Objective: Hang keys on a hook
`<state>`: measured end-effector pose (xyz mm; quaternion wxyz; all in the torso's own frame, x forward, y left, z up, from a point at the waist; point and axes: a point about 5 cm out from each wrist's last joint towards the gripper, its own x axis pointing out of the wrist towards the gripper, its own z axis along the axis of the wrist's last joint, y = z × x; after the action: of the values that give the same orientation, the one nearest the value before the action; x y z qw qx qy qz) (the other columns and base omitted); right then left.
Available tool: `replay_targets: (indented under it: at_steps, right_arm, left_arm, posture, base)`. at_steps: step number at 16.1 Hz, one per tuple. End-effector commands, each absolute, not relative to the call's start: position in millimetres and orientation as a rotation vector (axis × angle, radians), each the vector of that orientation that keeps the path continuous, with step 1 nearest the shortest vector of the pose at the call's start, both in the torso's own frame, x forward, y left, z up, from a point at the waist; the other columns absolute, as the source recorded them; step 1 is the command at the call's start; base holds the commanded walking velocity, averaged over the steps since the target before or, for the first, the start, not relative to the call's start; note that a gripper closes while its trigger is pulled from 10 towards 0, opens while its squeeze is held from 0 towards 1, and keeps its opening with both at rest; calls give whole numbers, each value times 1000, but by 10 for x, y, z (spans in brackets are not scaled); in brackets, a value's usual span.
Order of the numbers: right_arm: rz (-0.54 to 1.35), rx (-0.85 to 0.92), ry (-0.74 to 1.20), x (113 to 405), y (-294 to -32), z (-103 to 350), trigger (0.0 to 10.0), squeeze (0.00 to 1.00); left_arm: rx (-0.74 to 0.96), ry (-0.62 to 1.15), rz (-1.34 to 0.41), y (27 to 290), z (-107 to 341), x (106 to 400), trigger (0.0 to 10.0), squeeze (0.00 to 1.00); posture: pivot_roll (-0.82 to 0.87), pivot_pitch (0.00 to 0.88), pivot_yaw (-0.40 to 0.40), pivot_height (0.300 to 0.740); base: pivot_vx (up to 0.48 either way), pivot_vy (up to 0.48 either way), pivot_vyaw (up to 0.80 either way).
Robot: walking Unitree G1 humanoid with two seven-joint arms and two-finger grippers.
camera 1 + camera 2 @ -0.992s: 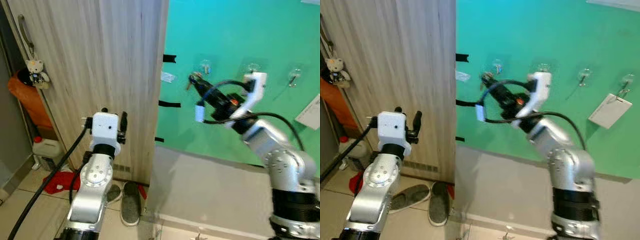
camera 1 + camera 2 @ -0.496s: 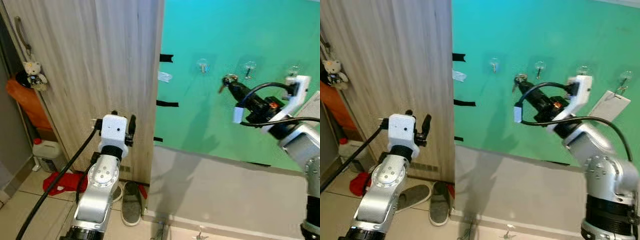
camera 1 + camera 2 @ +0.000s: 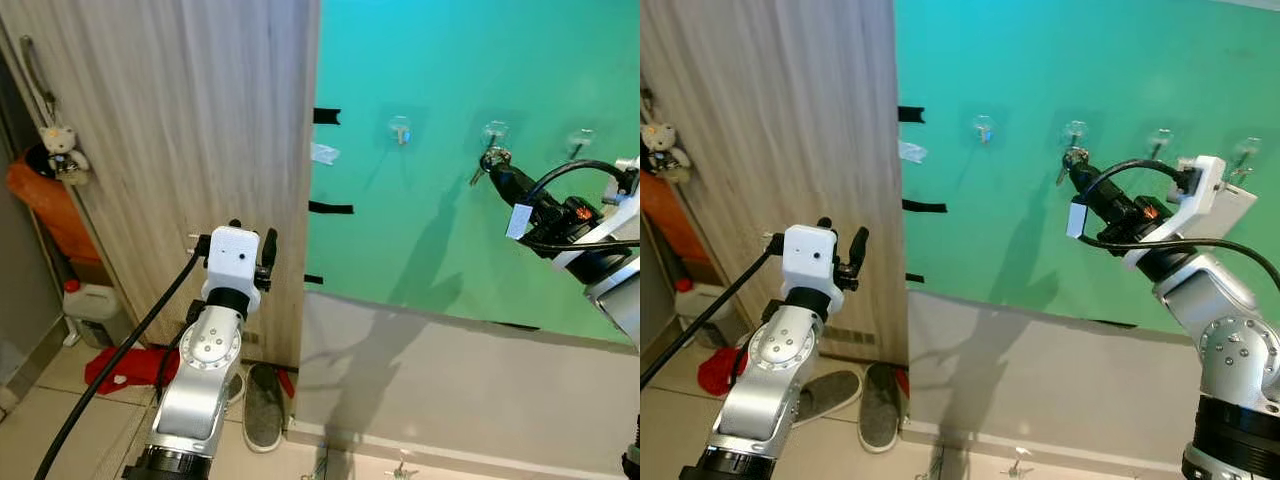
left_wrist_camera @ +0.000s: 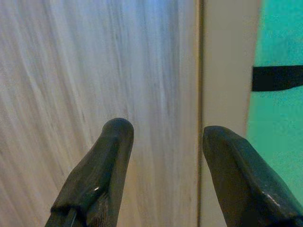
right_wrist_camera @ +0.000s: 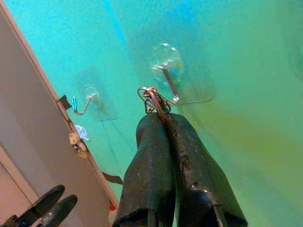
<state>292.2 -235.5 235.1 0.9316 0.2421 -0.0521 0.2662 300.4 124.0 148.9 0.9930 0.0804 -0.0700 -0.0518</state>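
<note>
My right gripper (image 5: 158, 118) is shut on a small bunch of keys (image 5: 152, 97), whose ring sticks out past the fingertips. The keys (image 3: 489, 160) are held up just below and in front of a clear stick-on hook (image 3: 494, 130) on the green wall (image 3: 440, 60), the second in a row. In the right wrist view the key ring is close beside that hook's metal prong (image 5: 168, 84); I cannot tell whether they touch. My left gripper (image 4: 163, 135) is open and empty, raised in front of the wooden panel (image 3: 200, 120).
More clear hooks (image 3: 400, 130) (image 3: 1160, 140) flank the middle one, and a white card (image 3: 1240, 195) hangs from the far right hook. Black tape strips (image 3: 326, 115) mark the wall edge. Shoes (image 3: 262, 405), a red cloth (image 3: 120, 365) and a white jug (image 3: 90, 300) lie on the floor.
My right arm has swung to the right with the keys, from the first hook to the second. The left arm stays raised by the wooden panel.
</note>
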Motion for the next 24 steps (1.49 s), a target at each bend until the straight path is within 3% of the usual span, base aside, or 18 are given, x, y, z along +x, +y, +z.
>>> replay_targets:
  at_steps: [1, 16, 24]
  right_arm:
    - [535, 515, -111, 2938, -2383, 2374, 0, 0]
    - [552, 600, -64, 3111, -2286, 2347, 0, 0]
    - [479, 718, 37, 3146, -2344, 2027, 0, 0]
  left_arm:
    - [149, -148, -120, 1200, 1506, 3033, 10000, 0]
    - [131, -151, -109, 1209, 1503, 3035, 10000, 0]
    - [124, -138, -111, 1233, 1486, 3042, 10000, 0]
  posture:
    - [-98, 0, -13, 740]
    - [-71, 0, -39, 740]
    - [-62, 0, -39, 740]
  base:
    - [0, 0, 0]
    - [0, 0, 0]
    - [0, 0, 0]
